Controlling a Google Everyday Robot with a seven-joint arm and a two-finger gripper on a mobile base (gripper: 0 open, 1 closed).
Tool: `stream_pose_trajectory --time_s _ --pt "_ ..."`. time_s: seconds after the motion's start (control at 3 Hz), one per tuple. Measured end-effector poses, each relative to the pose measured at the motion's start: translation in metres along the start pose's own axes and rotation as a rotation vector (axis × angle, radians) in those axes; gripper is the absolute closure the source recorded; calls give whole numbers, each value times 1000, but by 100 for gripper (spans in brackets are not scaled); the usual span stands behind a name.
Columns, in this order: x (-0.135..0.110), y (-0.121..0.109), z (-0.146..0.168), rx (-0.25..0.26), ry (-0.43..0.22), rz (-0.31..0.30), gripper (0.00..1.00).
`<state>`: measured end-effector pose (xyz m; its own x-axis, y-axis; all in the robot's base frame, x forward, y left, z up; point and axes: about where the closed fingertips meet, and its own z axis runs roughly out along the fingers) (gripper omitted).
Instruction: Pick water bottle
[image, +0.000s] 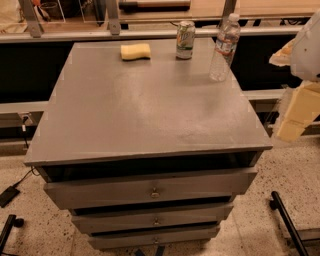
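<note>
On the far right corner of the cabinet (150, 115) top stands the water bottle (222, 47), cap up, so its long axis runs vertical to the top. It is clear plastic with a white cap and a white-and-red label band. Near it, toward the middle of the cabinet's far edge, stands a shorter green-and-silver can (185, 40). The two are apart, not touching. A yellow sponge (135, 51) lies farther along the same far edge, left of the can.

The gripper (296, 114) appears as a pale cream and white shape off the cabinet's right side, beyond its right edge and nearer the cabinet's front than the bottle is. It is fully open. It holds nothing that we can make out, and it is well apart from the bottle.

The relation that governs the coming move: from the gripper, the bottle lies inward over the cabinet's right edge and toward its far edge. We judge that a sideways approach across that edge, closing on the upright body below the label, meets the bottle first. The can then sits on the bottle's far side from the gripper, so a push past the bottle could knock the can.
</note>
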<state>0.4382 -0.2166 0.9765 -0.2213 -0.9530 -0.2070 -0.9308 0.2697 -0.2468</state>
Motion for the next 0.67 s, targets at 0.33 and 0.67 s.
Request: stream_pose_trajectory --time_s 0.33,0.67 --pt "0 0 0 0 0 0 0" --pt "-3 -8 3 15 -39 27 0"
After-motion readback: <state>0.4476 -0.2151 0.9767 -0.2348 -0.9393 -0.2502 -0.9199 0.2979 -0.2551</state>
